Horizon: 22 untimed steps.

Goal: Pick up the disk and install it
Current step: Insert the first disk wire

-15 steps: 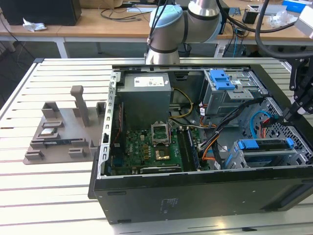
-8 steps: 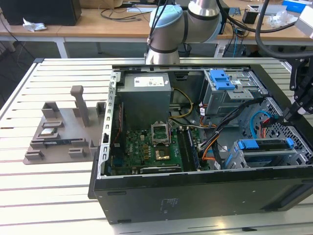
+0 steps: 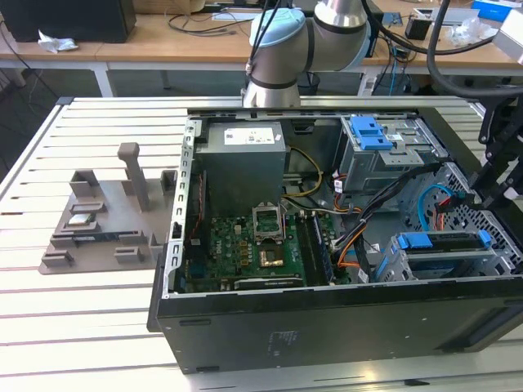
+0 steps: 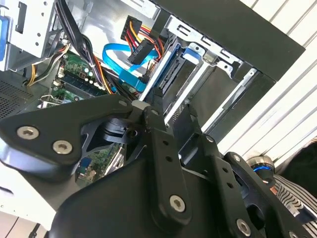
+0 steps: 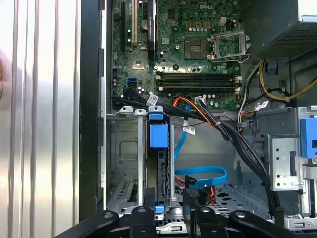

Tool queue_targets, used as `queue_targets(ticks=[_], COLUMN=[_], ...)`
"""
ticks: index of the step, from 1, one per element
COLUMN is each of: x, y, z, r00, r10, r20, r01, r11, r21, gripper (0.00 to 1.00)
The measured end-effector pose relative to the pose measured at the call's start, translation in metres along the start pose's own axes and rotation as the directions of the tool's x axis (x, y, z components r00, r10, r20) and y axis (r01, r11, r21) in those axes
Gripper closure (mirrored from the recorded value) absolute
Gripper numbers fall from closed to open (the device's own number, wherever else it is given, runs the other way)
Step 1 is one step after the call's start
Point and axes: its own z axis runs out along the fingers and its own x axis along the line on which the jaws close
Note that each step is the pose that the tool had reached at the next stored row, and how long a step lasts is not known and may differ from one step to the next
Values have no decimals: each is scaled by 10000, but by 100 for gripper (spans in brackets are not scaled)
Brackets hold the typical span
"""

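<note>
The disk (image 5: 163, 168) stands on edge in a slot of the metal drive cage (image 5: 124, 148), its blue carrier frame (image 5: 157, 135) capping the end toward the motherboard. In the exterior view its blue-framed edge (image 3: 441, 242) lies in the cage at the open case's front right corner. My gripper (image 5: 168, 215) hovers at the disk's other end, open, one black finger (image 5: 143, 218) on each side of the disk with a gap showing. In the second wrist view the fingers (image 4: 154, 124) stand apart just short of the cage and the disk (image 4: 171, 74). In the exterior view the gripper (image 3: 493, 189) is at the right edge.
A blue data cable (image 5: 205, 176) and black and orange wire bundles (image 5: 233, 139) run beside the cage. The motherboard (image 3: 253, 249), the power supply (image 3: 243, 163) and an upper bay with a blue latch (image 3: 368, 131) fill the case. A grey fixture (image 3: 102, 220) sits on the slatted table.
</note>
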Motion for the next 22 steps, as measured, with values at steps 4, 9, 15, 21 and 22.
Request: queue_targets(ticks=[4,9,15,21,22], x=[-24,-75,-130,-165,-176], y=[-3,-14,-56,-90,-99], z=[3,17,28,42,48], r00=[10000,10000,10000,10000,10000], r10=[-1,0,0,0,1], r20=[-1,1,1,-1,-1], r01=[1,0,0,0,-1], r11=[10000,10000,10000,10000,10000], r21=[0,-1,0,0,0], gripper=[64,64,64,64,64])
